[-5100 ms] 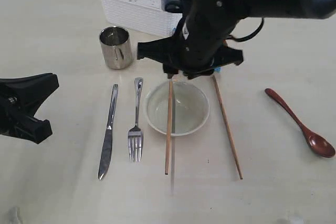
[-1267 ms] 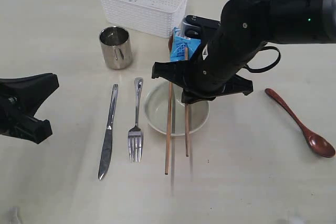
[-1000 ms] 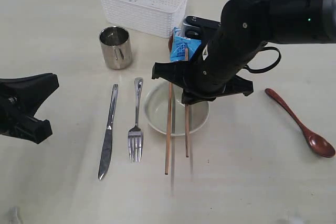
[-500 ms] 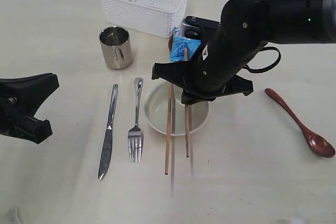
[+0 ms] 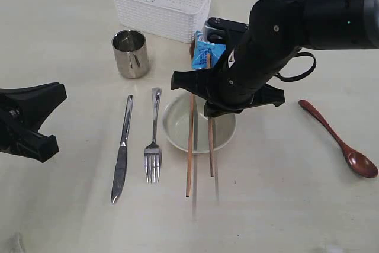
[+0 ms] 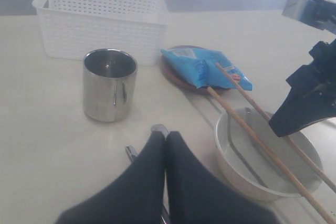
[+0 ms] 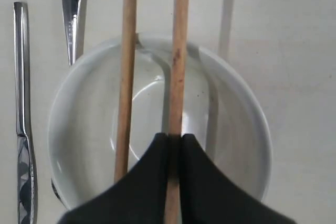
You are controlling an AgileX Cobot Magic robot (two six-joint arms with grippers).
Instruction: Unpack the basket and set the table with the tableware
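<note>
Right gripper [image 7: 175, 139] is clenched on one chopstick [image 7: 178, 51], pinching it over the bowl [image 7: 231, 124]. The stick lies lengthwise across the bowl mouth, and the second chopstick [image 7: 127, 51] sits just beside it, roughly parallel and free of the gripper. Left gripper [image 6: 166, 136] is clenched on nothing, parked well above the left side of the counter [image 5: 296, 205].

The other tableware is already out on the counter:
- The knife [image 5: 122, 149] and fork [image 5: 153, 140] lie left of the bowl.
- The mug [image 5: 130, 53] stands upright in front of the basket [image 5: 163, 1].
- The spoon [image 5: 340, 140] lies well apart on the right.
- The plate [image 6: 173, 72] is mostly hidden under the blue snack packet [image 6: 202, 69].

We cannot see the whole basket floor, but it looks empty.

We judge the chopstick to be light, stiff, thin and smooth. It will pivot or roll in a narrow pinch, so a hold near mid-length, where the gripper seems to be, keeps it balanced. It needs only a gentle squeeze. The bowl looks breakable and could slide if a stick drags on the rim, so we would let go cleanly and lift straight up.
</note>
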